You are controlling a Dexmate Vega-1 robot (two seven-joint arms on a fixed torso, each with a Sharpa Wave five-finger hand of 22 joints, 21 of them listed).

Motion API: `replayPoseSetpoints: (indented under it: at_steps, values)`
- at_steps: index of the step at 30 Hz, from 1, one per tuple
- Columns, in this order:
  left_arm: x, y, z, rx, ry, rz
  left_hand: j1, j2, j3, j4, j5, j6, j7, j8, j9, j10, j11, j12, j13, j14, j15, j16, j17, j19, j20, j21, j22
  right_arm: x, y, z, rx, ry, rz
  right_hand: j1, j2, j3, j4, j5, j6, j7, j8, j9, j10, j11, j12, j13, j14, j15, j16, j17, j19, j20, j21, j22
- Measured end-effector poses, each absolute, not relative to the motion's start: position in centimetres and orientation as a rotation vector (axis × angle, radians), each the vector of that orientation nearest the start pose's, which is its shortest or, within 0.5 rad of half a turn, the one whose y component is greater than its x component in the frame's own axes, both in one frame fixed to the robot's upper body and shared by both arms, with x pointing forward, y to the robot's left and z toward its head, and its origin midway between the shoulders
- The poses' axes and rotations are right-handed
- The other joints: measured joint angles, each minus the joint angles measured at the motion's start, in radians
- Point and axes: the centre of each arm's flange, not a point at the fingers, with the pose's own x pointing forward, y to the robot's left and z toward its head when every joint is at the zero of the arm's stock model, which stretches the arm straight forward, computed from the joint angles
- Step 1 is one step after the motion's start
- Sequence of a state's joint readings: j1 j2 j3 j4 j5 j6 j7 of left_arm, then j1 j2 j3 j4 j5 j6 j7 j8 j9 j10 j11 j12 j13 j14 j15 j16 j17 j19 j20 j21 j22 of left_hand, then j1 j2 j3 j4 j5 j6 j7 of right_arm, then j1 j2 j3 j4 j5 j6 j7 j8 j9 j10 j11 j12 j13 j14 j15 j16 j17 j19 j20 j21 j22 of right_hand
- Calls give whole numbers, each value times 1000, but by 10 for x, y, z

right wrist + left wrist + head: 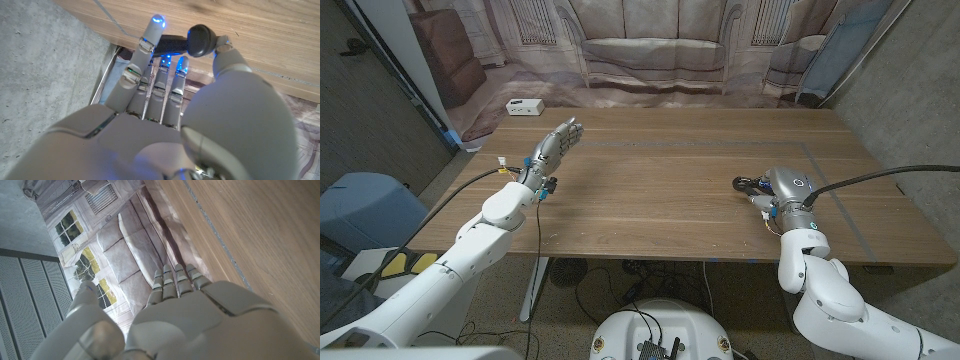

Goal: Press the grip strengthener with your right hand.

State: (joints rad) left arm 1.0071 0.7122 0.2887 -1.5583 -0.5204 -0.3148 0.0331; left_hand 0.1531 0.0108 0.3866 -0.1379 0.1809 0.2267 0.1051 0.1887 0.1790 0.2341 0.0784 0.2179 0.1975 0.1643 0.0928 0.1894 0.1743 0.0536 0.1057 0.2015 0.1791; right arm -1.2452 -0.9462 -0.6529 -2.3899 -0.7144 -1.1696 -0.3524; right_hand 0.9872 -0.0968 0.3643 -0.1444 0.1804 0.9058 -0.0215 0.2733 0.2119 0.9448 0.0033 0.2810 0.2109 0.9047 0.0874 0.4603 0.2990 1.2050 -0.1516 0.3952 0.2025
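The grip strengthener (748,185) is black and is held above the right side of the wooden table (660,180), mostly covered by my right hand (786,190). In the right wrist view its rounded black handle end (202,40) sticks out between my thumb and my curled fingers (150,40), which wrap over the other handle; the fingertips glow blue. My left hand (554,148) is raised over the table's left side, fingers straight and together, holding nothing; the same hand (190,315) appears in the left wrist view.
A small white box (524,106) sits at the table's far left corner. A printed sofa backdrop (650,45) hangs behind the table. A thin tape line (840,195) runs along the table's right part. Cables hang off both arms.
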Motion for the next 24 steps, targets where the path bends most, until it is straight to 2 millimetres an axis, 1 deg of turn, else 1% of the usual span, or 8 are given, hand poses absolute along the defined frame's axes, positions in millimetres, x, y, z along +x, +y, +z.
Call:
replayPoseSetpoints:
  at_steps: [6,8,12,14,24]
  values:
    - [588,323,-9,213,-702,-178,0,0,0,0,0,0,0,0,0,0,0,0,0,0,0,0,0,0,0,0,0,441,-256,-85,-1362,-298,-571,0,0,0,1,1,0,0,0,0,0,0,0,0,0,0,-2,1,-3,3,0,0]
    - [588,323,-8,213,-702,-177,0,0,0,0,0,0,0,0,0,0,0,0,0,0,0,0,0,0,0,0,0,440,-256,-85,-1363,-297,-570,0,0,-3,5,1,0,0,0,0,0,0,-2,0,0,0,-2,5,-3,3,4,0]
    - [587,321,-9,214,-704,-178,0,0,0,0,0,0,0,0,0,0,0,0,0,0,0,0,0,0,0,0,0,440,-257,-89,-1360,-280,-562,-7,7,-3,5,1,0,0,0,0,0,0,-4,1,0,0,-8,12,-3,3,4,0]
    - [586,321,-9,214,-705,-179,0,0,0,0,0,0,0,0,0,0,0,0,0,0,0,0,0,0,0,0,0,440,-258,-91,-1359,-274,-557,-7,7,-3,5,1,0,0,-4,0,0,0,-4,1,0,0,-8,13,-4,3,4,0]
    - [585,319,-11,218,-700,-176,0,0,0,0,0,0,0,0,0,0,0,1,0,0,0,0,0,0,0,0,0,442,-258,-101,-1361,-247,-532,-8,8,-3,5,1,0,0,-4,0,0,0,-8,1,0,0,-12,19,-11,7,11,0]
